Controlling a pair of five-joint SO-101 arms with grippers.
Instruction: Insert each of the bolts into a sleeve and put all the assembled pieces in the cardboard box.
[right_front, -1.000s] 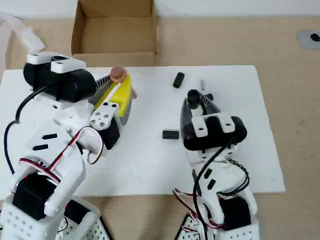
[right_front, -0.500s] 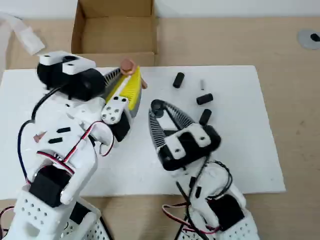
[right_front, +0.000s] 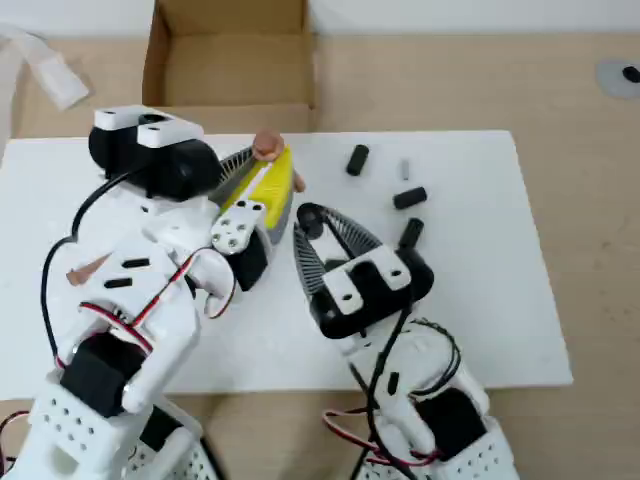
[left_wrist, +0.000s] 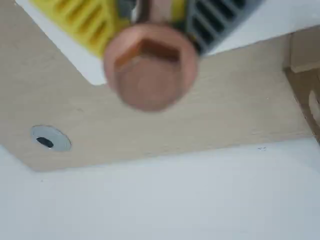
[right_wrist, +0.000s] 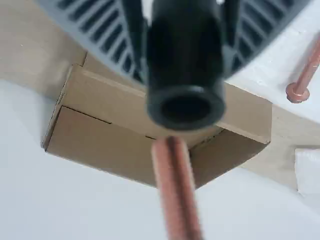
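The left gripper (right_front: 272, 158) is clamped on a copper bolt (left_wrist: 150, 72) close by the cardboard box (right_front: 155, 60); the right gripper (right_front: 311, 216) pinches a black sleeve (right_wrist: 185, 75), its open mouth right at the bolt's shaft, though contact cannot be told; three loose sleeves (right_front: 409, 198) lie on the white board (right_front: 480, 300) beyond; a spare bolt (right_wrist: 298, 92) lies beside the left arm.

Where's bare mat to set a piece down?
Free: right side of the white mat, between the loose sleeves and its edge. The cardboard box floor is bare too. Crowded: mat centre, where left gripper with bolt and right gripper with held sleeve sit close.
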